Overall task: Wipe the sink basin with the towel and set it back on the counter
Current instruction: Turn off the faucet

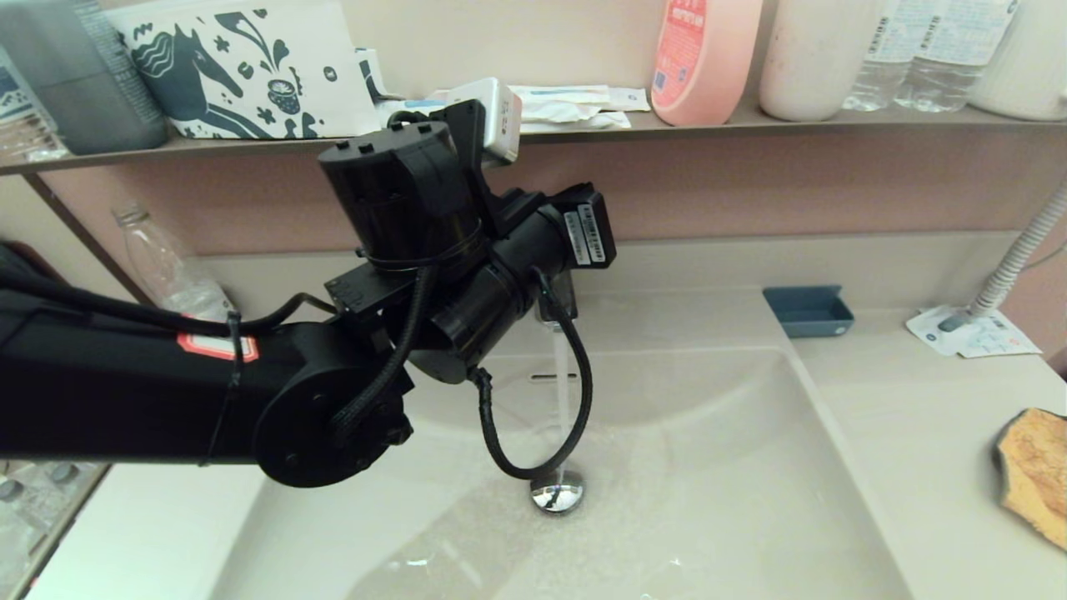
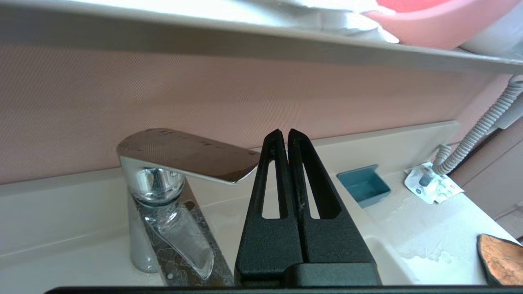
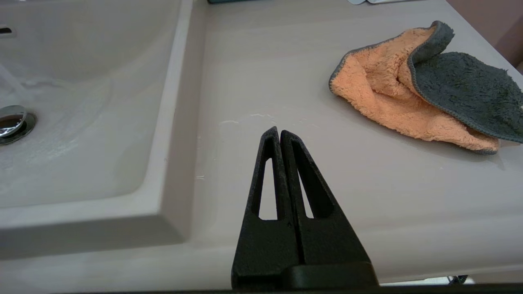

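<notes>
The beige sink basin (image 1: 708, 467) has water running from the chrome faucet (image 2: 179, 155) onto the round drain plug (image 1: 557, 493). My left gripper (image 2: 284, 132) is shut and empty, its tips beside the end of the faucet's lever; in the head view the arm's wrist hides the fingers. The orange-tan towel (image 3: 392, 94) with its grey side folded over lies on the counter (image 3: 286, 81), right of the basin; its edge shows at the head view's right border as towel (image 1: 1034, 475). My right gripper (image 3: 279, 131) is shut and empty above the counter, short of the towel.
A blue tray (image 1: 809, 310) sits at the basin's back right corner. A white leaflet (image 1: 971, 333) and a corrugated hose (image 1: 1021, 258) lie further right. The brown shelf (image 1: 750, 123) above holds bottles and a pink container (image 1: 704, 58). A clear bottle (image 1: 167, 267) stands at back left.
</notes>
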### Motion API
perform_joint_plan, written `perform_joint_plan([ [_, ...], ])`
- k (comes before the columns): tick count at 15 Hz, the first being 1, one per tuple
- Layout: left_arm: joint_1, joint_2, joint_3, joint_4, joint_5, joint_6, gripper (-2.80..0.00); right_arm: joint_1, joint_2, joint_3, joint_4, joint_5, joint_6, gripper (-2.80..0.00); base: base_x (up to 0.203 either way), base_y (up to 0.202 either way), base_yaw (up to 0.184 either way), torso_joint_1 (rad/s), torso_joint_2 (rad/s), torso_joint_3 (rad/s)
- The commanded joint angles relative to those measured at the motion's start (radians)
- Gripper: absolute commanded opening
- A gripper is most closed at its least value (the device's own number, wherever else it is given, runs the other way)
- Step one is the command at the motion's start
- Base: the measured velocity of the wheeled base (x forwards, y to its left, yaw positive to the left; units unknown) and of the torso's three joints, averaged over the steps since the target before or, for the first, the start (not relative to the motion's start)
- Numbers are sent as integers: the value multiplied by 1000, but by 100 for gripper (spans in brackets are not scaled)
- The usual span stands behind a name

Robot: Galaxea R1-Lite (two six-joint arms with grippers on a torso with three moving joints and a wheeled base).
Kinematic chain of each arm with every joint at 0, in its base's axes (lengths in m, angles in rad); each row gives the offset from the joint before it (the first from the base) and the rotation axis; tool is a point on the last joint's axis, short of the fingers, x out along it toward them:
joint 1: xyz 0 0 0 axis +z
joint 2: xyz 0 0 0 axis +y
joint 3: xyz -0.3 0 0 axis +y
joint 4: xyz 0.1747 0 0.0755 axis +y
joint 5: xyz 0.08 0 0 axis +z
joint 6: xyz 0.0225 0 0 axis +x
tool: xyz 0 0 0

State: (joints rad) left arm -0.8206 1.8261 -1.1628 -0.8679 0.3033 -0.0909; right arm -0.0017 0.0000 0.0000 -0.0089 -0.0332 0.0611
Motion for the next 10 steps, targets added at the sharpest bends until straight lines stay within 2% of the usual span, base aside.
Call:
perform_joint_plan([
  [1,-4,16,-8,-5,1,5,-280,0,0,0,0,-1,0,-280,0,0,0,0,0,0],
  [10,3,88,-61,-3,-24,23,-280,0,0,0,0,-1,0,-280,0,0,0,0,0,0],
])
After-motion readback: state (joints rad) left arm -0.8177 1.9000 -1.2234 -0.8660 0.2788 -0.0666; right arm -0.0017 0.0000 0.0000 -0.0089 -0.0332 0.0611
